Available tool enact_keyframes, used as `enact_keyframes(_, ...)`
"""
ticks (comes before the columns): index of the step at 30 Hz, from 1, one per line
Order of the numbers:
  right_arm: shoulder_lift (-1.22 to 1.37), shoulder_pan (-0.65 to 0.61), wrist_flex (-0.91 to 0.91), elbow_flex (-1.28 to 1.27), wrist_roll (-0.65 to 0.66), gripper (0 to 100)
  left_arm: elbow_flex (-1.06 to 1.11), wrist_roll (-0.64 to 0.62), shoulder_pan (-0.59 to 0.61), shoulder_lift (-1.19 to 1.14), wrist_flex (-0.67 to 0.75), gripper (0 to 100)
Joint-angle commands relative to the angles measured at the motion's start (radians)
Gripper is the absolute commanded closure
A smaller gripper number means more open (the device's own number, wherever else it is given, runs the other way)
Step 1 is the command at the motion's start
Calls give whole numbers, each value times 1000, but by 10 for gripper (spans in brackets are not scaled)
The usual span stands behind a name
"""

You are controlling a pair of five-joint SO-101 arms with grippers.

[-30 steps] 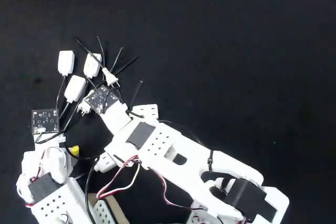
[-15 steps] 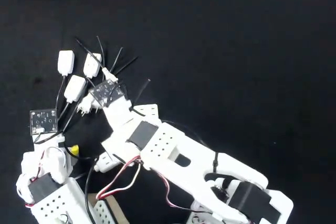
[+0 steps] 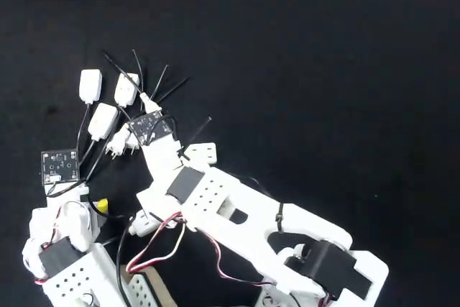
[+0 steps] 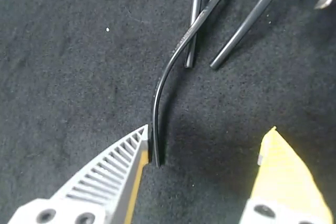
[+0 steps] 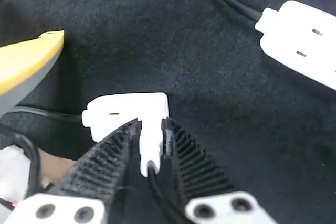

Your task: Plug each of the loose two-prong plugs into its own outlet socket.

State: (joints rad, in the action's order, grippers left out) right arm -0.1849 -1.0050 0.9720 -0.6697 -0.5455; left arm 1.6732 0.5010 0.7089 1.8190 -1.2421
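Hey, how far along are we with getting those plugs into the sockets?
Done: nothing yet; the socket near the right gripper shows two empty slots. In hand: that gripper is shut on one white plug. The left gripper hangs open over a black cable. Left: seating this plug, then the other plugs, which look loose in the high view.

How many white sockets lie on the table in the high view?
5. Three lie at the upper left, one under the right gripper, and one just right of the wrist of the right arm, which may hide more.
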Motion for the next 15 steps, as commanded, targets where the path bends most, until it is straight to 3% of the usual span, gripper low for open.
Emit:
enact_keyframes(1,10,-40,14,25,-18,986,1,-14,2,6,18,676)
enact_keyframes(15,36,-55,14,-4,-14,986,1,-12,2,6,20,676)
